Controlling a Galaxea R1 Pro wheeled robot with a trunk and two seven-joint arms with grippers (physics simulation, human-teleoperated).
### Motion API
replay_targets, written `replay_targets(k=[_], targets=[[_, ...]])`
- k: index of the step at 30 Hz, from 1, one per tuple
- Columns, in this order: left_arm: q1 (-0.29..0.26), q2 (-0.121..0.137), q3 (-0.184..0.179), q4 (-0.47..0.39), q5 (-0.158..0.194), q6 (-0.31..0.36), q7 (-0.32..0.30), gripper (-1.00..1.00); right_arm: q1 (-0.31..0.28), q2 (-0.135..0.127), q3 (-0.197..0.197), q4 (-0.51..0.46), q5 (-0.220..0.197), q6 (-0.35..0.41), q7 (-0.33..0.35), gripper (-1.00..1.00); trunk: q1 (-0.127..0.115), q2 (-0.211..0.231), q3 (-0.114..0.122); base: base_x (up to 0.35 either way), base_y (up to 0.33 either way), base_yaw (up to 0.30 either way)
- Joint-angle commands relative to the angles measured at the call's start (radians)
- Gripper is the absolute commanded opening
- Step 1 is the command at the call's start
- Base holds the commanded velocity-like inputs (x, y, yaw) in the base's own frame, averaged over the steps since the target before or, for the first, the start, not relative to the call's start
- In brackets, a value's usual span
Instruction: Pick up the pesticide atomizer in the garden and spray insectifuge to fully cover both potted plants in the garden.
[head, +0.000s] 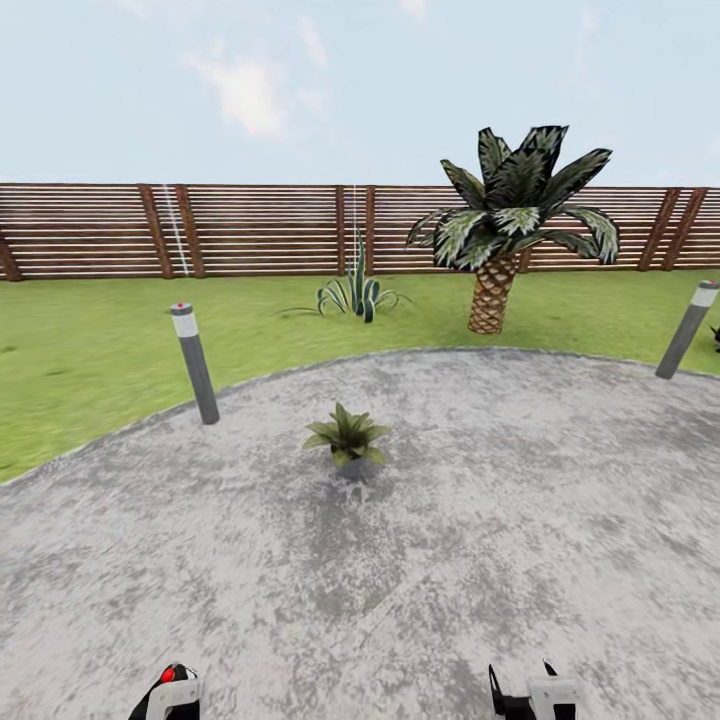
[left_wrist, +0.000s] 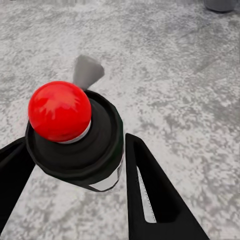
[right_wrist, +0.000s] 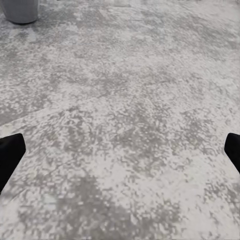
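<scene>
Atomizer (left_wrist: 75, 131) sits between the fingers of the left claw (left_wrist: 75, 144), clamped from both sides and held low over the patio (head: 520, 520). In the left wrist view it has a black rounded body, a white band, a glossy red knob on top, and a short grey nozzle pointing away from the claw, toward the paving ahead. No green is visible on it from this angle.

Risks, as judgement:
- Range: the potted plant (head: 348, 440) is well ahead of both claws. Spraying from here would probably wet paving rather than leaves, so the robot needs to get closer first.
- Aim: the nozzle looks tilted down. If it stays that way the spray lands short of the rosette, or covers only the near leaves.
- Grip: the body is round and smooth, so it could twist or slip in the claw while the arm swings up.
- Second plant: just one potted plant is in sight, so coverage of both can't be judged.
- Mix-up: the palm (head: 515, 215) and the spiky unpotted plant (head: 355, 292), far beyond the claws near the fence (head: 250, 230), are not targets.

Right claw (right_wrist: 121, 150) is spread wide with nothing in it — just bare paving between the fingers. Grey post (head: 195, 362) stands ahead of the left claw at the patio edge.
</scene>
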Motion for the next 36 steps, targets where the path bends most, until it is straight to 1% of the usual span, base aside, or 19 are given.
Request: replay_targets(k=[1,12,28,36], targets=[[-0.001,0.0,0.0,0.001,0.005,-0.003,-0.002,-1.0,-0.001,0.0,0.001,0.001,0.01,-0.001,-0.009,1.0,0.0,0.0,-0.001,0.339,0.0,0.0],[0.0,0.0,0.001,0.001,0.005,-0.002,-0.002,-1.0,-0.001,0.0,0.001,0.001,0.01,-0.001,-0.009,1.0,0.0,0.0,-0.001,0.339,0.003,0.0],[0.0,-0.001,-0.001,0.001,0.005,-0.001,-0.002,-1.0,-0.001,0.0,0.001,0.001,0.01,-0.001,-0.009,1.0,0.0,0.0,-0.001,0.297,0.174,0.0],[-0.001,-0.002,-0.001,0.001,0.005,-0.001,-0.002,-1.0,-0.001,0.001,0.001,0.001,0.01,-0.001,-0.01,1.0,0.0,0.0,-0.001,0.29,0.036,0.0]])
